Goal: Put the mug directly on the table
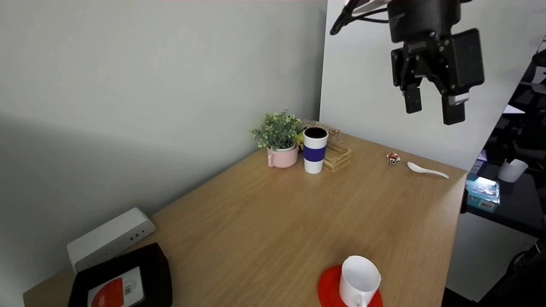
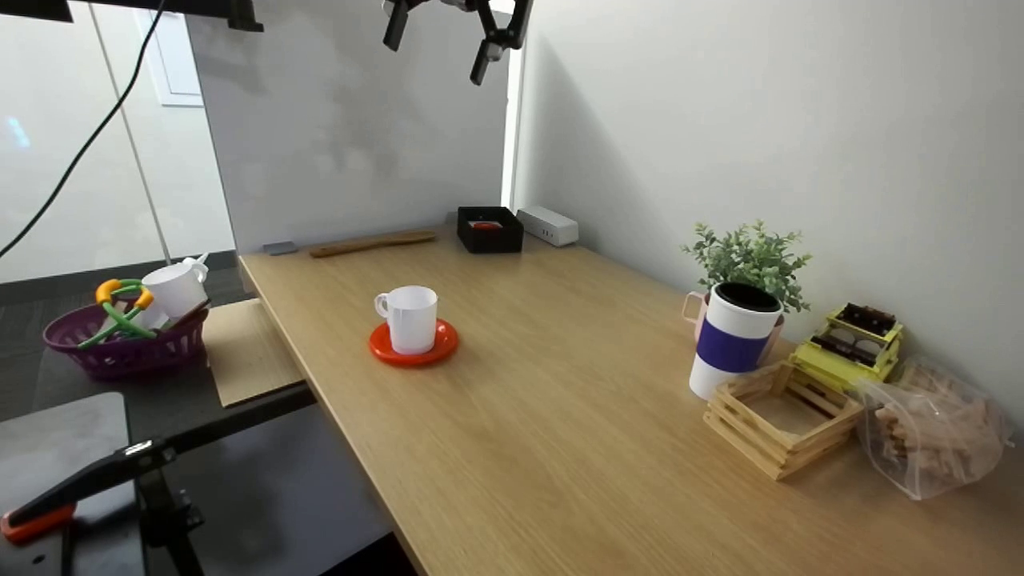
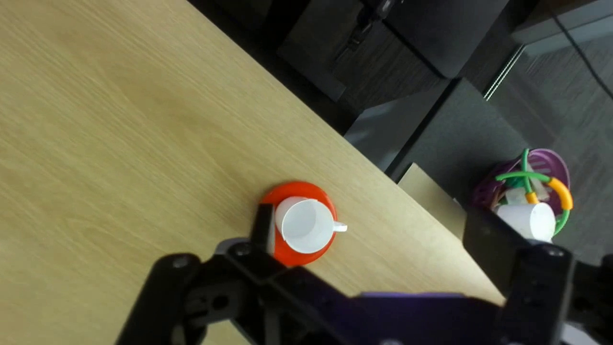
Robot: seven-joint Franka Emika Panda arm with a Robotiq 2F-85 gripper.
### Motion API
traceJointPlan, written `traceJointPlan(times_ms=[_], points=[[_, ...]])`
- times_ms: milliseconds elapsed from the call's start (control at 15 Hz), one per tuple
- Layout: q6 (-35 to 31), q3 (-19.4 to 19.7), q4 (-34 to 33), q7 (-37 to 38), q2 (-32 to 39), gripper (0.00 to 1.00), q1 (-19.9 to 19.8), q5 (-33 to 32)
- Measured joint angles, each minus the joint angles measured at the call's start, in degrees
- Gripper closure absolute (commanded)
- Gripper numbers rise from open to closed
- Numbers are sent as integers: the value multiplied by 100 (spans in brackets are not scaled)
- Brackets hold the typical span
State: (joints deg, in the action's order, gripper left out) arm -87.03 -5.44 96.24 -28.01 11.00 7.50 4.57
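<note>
Jaws of the black gripper [image 1: 433,106] spread wide, pointing down, high above the light-brown wood-grain worktop [image 1: 256,230] in both exterior views. Small plain white cylindrical mug [image 2: 413,322] is well below them, upright on a round red coaster [image 2: 382,346], so the coaster's between mug and wood. Wrist view: mug shows in the gap between the jaws, close to the jaw at picture left, far from the one at picture right; the picture-left jaw hides a bit of the coaster's edge. Mug's handle points toward the nearest long edge of the worktop.

Further out: upright white tumbler with dark-blue band and black top [image 2: 728,348], beside a pink pot [image 1: 283,158] with a green leafy plant [image 1: 276,130] and a slatted pale-wood crate [image 2: 744,440]; clear plastic bag [image 2: 912,472] of light-brown pieces [image 2: 900,428] next to the crate. Other end: square black tray [image 2: 490,240] holding a red-and-white item [image 1: 113,294], next to a white box with sockets [image 1: 111,239]. White spoon [image 1: 426,169] near an edge in an exterior view. Off the worktop: purple plastic basket [image 2: 120,364] with a white cup [image 2: 174,290] in it.
</note>
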Motion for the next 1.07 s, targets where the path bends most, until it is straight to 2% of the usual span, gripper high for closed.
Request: traceJointPlan(times_ms=[200,600,800,1067], points=[[494,-21,-564,-132,467,0,-10,-1],[502,-37,-661,-89,523,0,-20,-2],[-187,-76,-535,-81,573,0,-16,-143],[-1510,-205,-156,-83,650,0,-3,-397]])
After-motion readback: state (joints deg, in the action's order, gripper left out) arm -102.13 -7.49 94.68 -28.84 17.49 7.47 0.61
